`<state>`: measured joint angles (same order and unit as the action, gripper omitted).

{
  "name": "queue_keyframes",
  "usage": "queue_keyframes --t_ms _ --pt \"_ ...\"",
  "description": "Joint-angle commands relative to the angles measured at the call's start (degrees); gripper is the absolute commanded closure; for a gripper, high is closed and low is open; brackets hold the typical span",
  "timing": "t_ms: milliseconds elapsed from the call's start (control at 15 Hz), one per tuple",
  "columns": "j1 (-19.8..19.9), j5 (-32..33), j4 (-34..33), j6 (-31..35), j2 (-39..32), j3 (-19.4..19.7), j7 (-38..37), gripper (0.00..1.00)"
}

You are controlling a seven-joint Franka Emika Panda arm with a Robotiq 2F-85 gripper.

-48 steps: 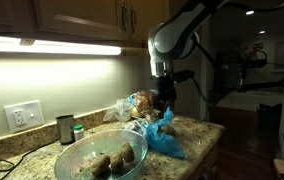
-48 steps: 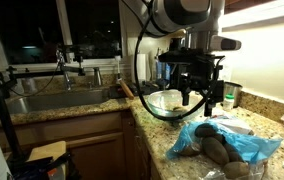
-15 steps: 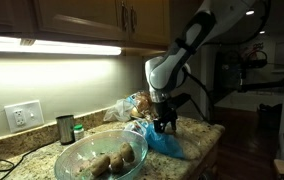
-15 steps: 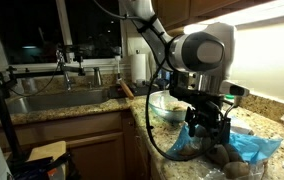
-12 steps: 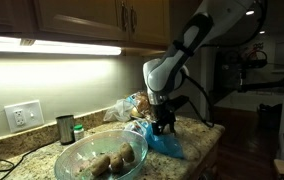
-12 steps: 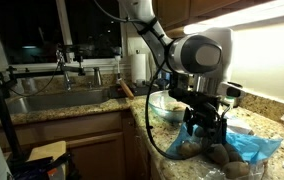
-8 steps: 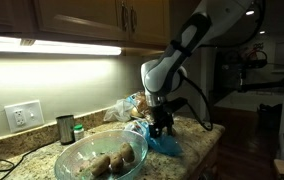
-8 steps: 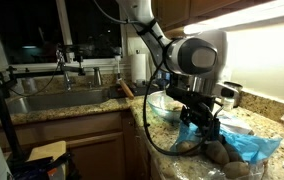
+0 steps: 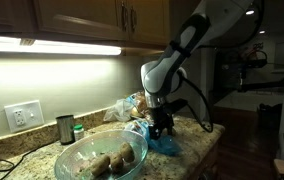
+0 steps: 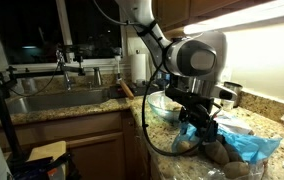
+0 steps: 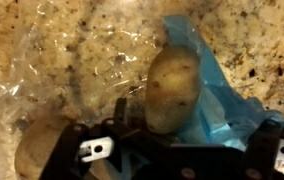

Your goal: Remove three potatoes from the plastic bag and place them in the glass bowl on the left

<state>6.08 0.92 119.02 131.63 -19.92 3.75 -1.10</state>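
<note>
My gripper (image 9: 160,128) (image 10: 198,126) hangs low over the blue and clear plastic bag (image 9: 168,143) (image 10: 244,146) (image 11: 217,110) on the granite counter. In the wrist view the gripper (image 11: 182,120) stands open, and a tan potato (image 11: 172,88) lies on the plastic between its dark fingers (image 11: 122,108), not clamped. Another potato (image 11: 37,150) shows through the clear plastic at lower left. More potatoes (image 10: 218,153) lie at the bag's mouth. The glass bowl (image 9: 70,158) (image 10: 160,100) holds potatoes (image 9: 125,155).
A dark metal cup (image 9: 65,128) and a small green-lidded jar (image 9: 79,131) stand behind the bowl. A bagged loaf (image 9: 137,103) lies behind the gripper. A sink (image 10: 52,100) sits further along the counter. The counter edge (image 10: 167,150) runs close to the bag.
The gripper has come down a lot toward the bag and its potatoes. Its jaws have stayed open, and the bowl has not moved, but the bag's blue edge has shifted.
</note>
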Motion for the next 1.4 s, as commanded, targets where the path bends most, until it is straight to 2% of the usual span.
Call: queue_keyframes --t_ms 0,867,1333 --pt "0.1 -0.8 1.8 -0.6 1.8 0.6 0.2 0.0" --pt "0.8 -0.4 3.4 -0.1 1.6 2.5 0.1 0.0" --pt "1.2 -2.8 3.2 0.9 1.4 1.3 2.2 0.0"
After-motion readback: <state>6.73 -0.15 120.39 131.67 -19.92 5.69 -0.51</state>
